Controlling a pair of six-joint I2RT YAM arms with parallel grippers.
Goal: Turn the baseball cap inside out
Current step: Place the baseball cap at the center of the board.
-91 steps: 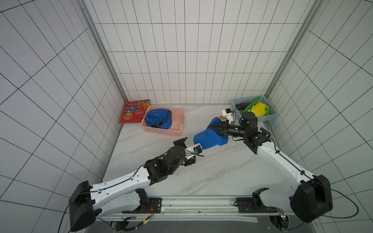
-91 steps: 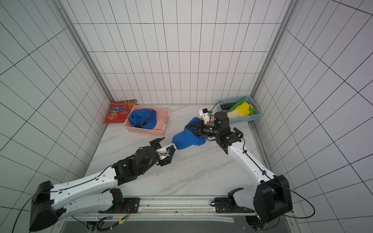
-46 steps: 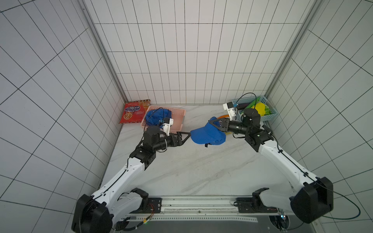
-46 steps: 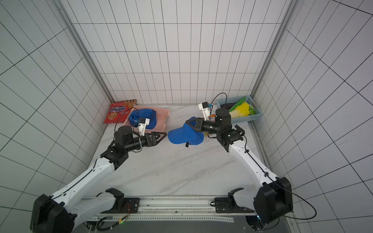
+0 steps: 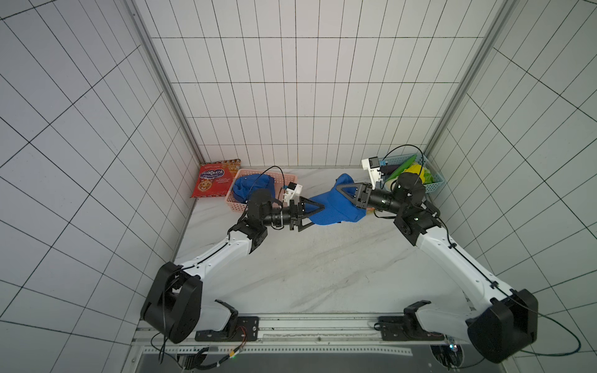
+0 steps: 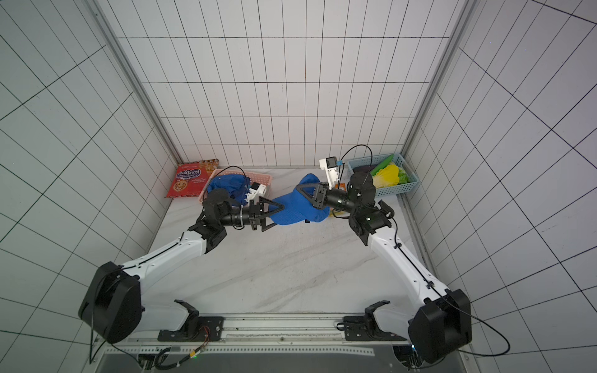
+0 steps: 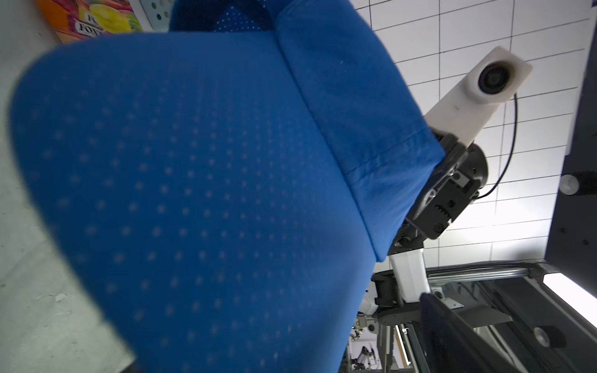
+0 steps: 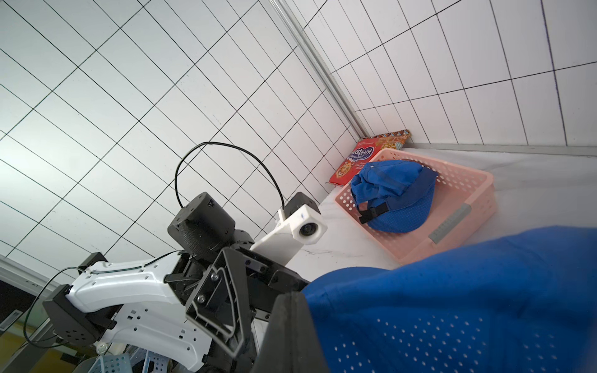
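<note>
White tiled walls close round a marbled tabletop, and above its far middle the blue baseball cap hangs in the air between the two arms, clear of the surface in both top views. The right gripper is clamped tight on the crown end of the cap, one black finger lying across the fabric and the other hidden inside it. The left gripper faces it from the opposite side with its jaws spread wide, one finger above and one below the edge of the brim; whether either finger presses on the brim cannot be told. In the left wrist view the dotted underside of the brim fills most of the picture. Behind the left arm a pink basket holds a second blue cap, and a red snack packet leans in the corner just beside it. A pale blue basket with yellow and green things sits in the far right corner
</note>
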